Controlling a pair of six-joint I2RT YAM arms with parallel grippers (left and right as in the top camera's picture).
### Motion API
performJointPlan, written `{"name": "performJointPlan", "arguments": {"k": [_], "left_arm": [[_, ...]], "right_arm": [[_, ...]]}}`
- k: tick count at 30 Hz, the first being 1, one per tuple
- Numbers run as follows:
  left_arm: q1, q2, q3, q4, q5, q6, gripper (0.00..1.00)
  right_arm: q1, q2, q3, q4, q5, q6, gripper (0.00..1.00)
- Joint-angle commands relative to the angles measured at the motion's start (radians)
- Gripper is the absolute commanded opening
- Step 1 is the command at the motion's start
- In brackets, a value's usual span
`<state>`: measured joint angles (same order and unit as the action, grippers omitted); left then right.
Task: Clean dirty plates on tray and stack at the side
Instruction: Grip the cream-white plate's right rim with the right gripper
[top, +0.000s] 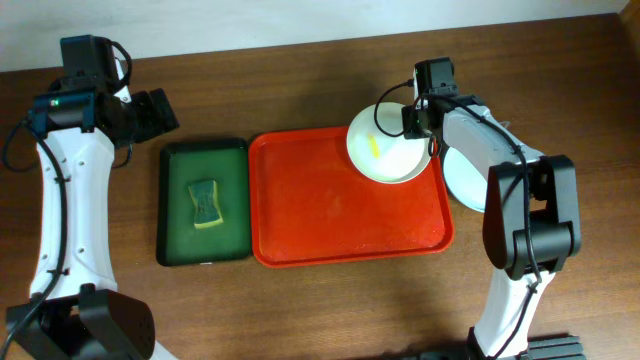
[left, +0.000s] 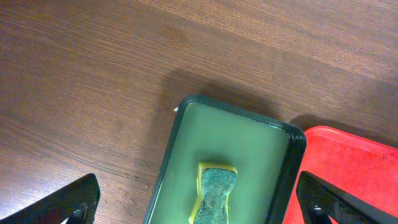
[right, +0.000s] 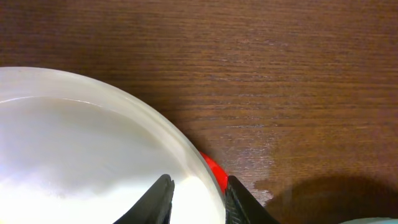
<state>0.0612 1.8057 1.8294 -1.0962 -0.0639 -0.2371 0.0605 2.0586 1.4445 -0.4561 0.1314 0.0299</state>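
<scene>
The red tray (top: 330, 210) lies mid-table. A cream-white plate (top: 388, 160) with a yellow smear (top: 375, 147) sits over the tray's far right corner. My right gripper (top: 415, 120) is closing on its far rim: in the right wrist view the gripper (right: 199, 180) has one finger inside the plate (right: 74, 143) and one outside, with a bit of tray (right: 211, 167) beyond. A pale blue plate (top: 462, 180) rests on the table right of the tray, partly under my right arm. My left gripper (top: 160, 112) hangs open above the table, holding nothing.
A dark green tray (top: 170, 200) left of the red one holds a yellow-green sponge (top: 206, 203). In the left wrist view my left gripper (left: 198, 180) sits above that tray (left: 283, 180) and sponge (left: 216, 190), with the red tray (left: 354, 162) at right.
</scene>
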Motion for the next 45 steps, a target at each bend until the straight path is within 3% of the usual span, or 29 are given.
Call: {"name": "performJointPlan", "arguments": {"k": [1,9,17,21,23,26,35,36,37,41,45], "left_arm": [[0.0,-0.007,0.008,0.002,-0.004,-0.005,0.99],[0.0,-0.007,0.008,0.002,-0.004,-0.005,0.99],[0.0,-0.007,0.008,0.002,-0.004,-0.005,0.99],[0.0,-0.007,0.008,0.002,-0.004,-0.005,0.99],[0.0,-0.007,0.008,0.002,-0.004,-0.005,0.99],[0.0,-0.007,0.008,0.002,-0.004,-0.005,0.99],[0.0,-0.007,0.008,0.002,-0.004,-0.005,0.99],[0.0,-0.007,0.008,0.002,-0.004,-0.005,0.99],[0.0,-0.007,0.008,0.002,-0.004,-0.005,0.99],[0.0,-0.007,0.008,0.002,-0.004,-0.005,0.99],[0.0,-0.007,0.008,0.002,-0.004,-0.005,0.99]], "right_arm": [[0.002,0.009,0.013,-0.004,0.013,-0.001,0.29],[-0.043,0.01,0.013,-0.007,0.012,-0.001,0.29],[-0.043,0.011,-0.018,-0.003,0.008,-0.001,0.22],[-0.041,0.011,-0.022,-0.005,0.004,0.0,0.16],[-0.041,0.011,-0.022,-0.019,0.004,0.0,0.04],[-0.041,0.003,-0.02,-0.051,0.003,0.0,0.04],[-0.041,-0.188,-0.019,-0.241,-0.249,0.004,0.04],[-0.041,-0.2,-0.019,-0.269,-0.248,0.004,0.17],[-0.042,-0.201,-0.019,-0.296,-0.248,0.004,0.36],[-0.044,-0.199,-0.023,-0.423,-0.23,0.026,0.45],[-0.044,-0.189,-0.052,-0.42,-0.12,0.091,0.4]]}}
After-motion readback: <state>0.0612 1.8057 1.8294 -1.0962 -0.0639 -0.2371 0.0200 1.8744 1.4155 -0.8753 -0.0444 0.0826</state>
